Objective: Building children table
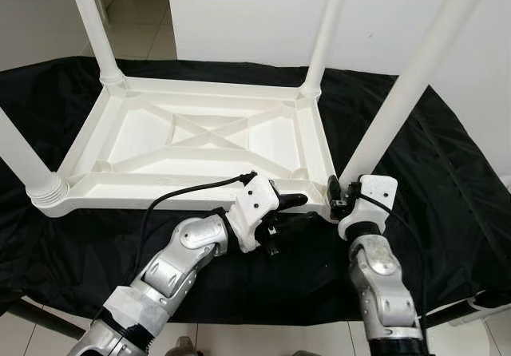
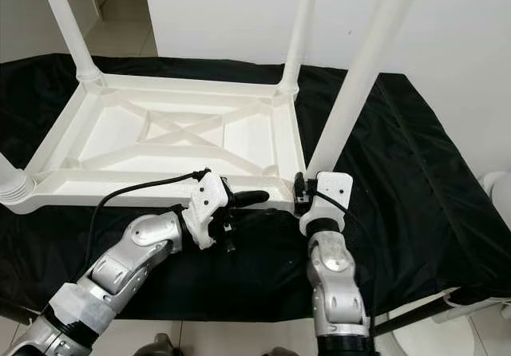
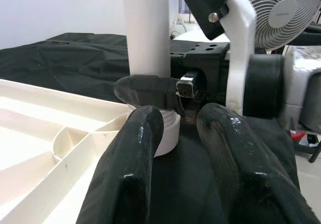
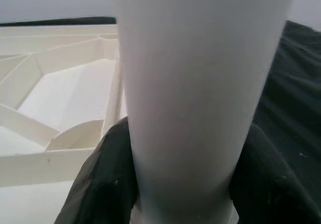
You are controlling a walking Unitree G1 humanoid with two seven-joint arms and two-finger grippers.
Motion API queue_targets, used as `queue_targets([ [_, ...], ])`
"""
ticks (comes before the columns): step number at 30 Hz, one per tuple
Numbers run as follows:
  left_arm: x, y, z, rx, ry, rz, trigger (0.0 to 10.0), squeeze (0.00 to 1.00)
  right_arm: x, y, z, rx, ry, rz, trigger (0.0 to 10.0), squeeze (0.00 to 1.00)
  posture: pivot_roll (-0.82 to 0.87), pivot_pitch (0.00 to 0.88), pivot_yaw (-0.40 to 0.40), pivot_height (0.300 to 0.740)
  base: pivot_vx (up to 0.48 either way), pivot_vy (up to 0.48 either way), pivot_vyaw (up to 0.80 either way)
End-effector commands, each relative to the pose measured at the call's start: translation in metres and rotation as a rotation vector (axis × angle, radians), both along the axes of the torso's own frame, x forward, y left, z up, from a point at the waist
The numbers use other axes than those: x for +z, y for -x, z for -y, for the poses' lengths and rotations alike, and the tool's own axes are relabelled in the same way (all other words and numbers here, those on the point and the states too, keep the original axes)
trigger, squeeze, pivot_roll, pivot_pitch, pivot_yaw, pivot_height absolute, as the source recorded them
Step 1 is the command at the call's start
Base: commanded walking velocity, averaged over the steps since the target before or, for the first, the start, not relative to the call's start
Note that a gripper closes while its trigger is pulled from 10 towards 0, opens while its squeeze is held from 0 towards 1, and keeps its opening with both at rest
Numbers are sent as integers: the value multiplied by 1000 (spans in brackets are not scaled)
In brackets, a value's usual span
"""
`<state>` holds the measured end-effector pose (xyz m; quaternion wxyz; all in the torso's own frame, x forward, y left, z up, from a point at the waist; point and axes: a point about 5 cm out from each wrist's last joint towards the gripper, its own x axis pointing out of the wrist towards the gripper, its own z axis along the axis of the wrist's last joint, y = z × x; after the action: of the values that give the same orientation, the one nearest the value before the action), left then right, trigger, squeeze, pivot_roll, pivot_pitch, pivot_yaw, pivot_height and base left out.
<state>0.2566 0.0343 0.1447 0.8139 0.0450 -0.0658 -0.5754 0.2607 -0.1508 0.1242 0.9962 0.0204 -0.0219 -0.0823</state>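
Silver arms reach over a black cloth (image 1: 447,180) toward an upturned white children's table (image 1: 200,140), legs pointing up. Right end effector (image 1: 342,199) is clamped around the base of the near-right leg (image 1: 399,92), a black finger on either side of it. Just beside it, the left end effector (image 1: 291,204) lies along the table's near rail, fingers (image 3: 128,179) slightly parted and holding nothing, pointing at that same leg.

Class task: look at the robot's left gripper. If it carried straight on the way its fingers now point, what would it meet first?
Probably the near-right table leg at its base, where the right gripper already clasps it. The left gripper points along the table's near edge.
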Motion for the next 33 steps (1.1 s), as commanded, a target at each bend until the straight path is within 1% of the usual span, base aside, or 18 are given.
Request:
queue_targets([
  [1, -2, 3, -1, -69, -20, 0, 10000, 0, -7, 6, 5, -112, 18, -43, 10000, 0, 24, 0, -50, 740, 0, 0, 0],
  [4, -1, 3, -1, -65, -15, -5, 10000, 0, -5, 7, 1, -105, 9, -36, 10000, 0, 27, 0, -50, 740, 0, 0, 0],
  [5, -1, 3, -1, -67, -14, -5, 10000, 0, -2, 7, 1, -93, -3, -12, 10000, 333, 19, 0, -46, 740, 0, 0, 0],
  [6, -1, 3, -1, -67, -14, -5, 10000, 0, -2, 7, 1, -93, -3, -12, 10000, 333, 19, 0, -46, 740, 0, 0, 0],
  [7, -1, 3, 0, -70, -17, -2, 10000, 0, 0, 7, -1, -33, -27, 11, 10000, 1000, 20, 0, -47, 740, 0, 0, 0],
  [10, -1, 3, 0, -73, -18, 1, 10000, 0, 3, 8, -1, -2, -27, 28, 10000, 1000, 19, 0, -47, 740, 0, 0, 0],
  [11, -1, 2, 0, -73, -19, 2, 10000, 0, 5, 9, 2, 49, -32, 43, 10000, 1000, 16, 0, -45, 740, 0, 0, 0],
  [14, -1, 1, -1, -73, -20, 3, 10000, 0, 7, 10, 4, 95, -23, 54, 10000, 1000, 15, 0, -45, 740, 0, 0, 0],
  [15, -1, 1, -1, -72, -19, 3, 10000, 0, 7, 11, 10, 158, -14, 53, 10000, 0, 14, 0, -45, 740, 0, 0, 0],
  [16, -1, 1, -1, -72, -19, 3, 10000, 0, 7, 11, 10, 158, -14, 53, 10000, 0, 14, 0, -45, 740, 0, 0, 0],
  [17, -1, 0, -1, -71, -18, 3, 10000, 0, 7, 11, 14, 203, -11, 51, 10000, 0, 15, 0, -46, 740, 0, 0, 0],
  [19, -1, 0, -1, -73, -20, 6, 10000, 0, 4, 12, 22, 358, 46, 38, 10000, 0, 16, 0, -44, 740, 0, 0, 0],
  [20, -1, 0, -1, -73, -20, 6, 10000, 0, 4, 12, 22, 358, 46, 38, 10000, 0, 16, 0, -44, 740, 0, 0, 0],
  [24, 0, 0, -1, -74, -21, 7, 10000, 0, 2, 12, 28, 458, 91, 15, 10000, 0, 18, 0, -44, 740, 0, 0, 0],
  [25, 0, 0, 0, -75, -21, 7, 10000, 0, 0, 8, 34, 527, 118, 0, 10000, 0, 25, 0, -44, 740, 0, 0, 0],
  [29, 0, 0, -1, -76, -23, 8, 10000, 0, -1, 2, 40, 570, 121, -11, 10000, 0, 30, 0, -43, 740, 0, 0, 0],
  [31, -2, 1, -1, -82, -30, -2, 10000, 0, 1, -7, 44, 624, 143, -17, 10000, 0, 34, 0, -42, 740, 0, 0, 0],
  [33, -2, 1, -1, -82, -30, -2, 10000, 0, 1, -7, 44, 624, 143, -17, 10000, 0, 34, 0, -42, 740, 0, 0, 0],
])
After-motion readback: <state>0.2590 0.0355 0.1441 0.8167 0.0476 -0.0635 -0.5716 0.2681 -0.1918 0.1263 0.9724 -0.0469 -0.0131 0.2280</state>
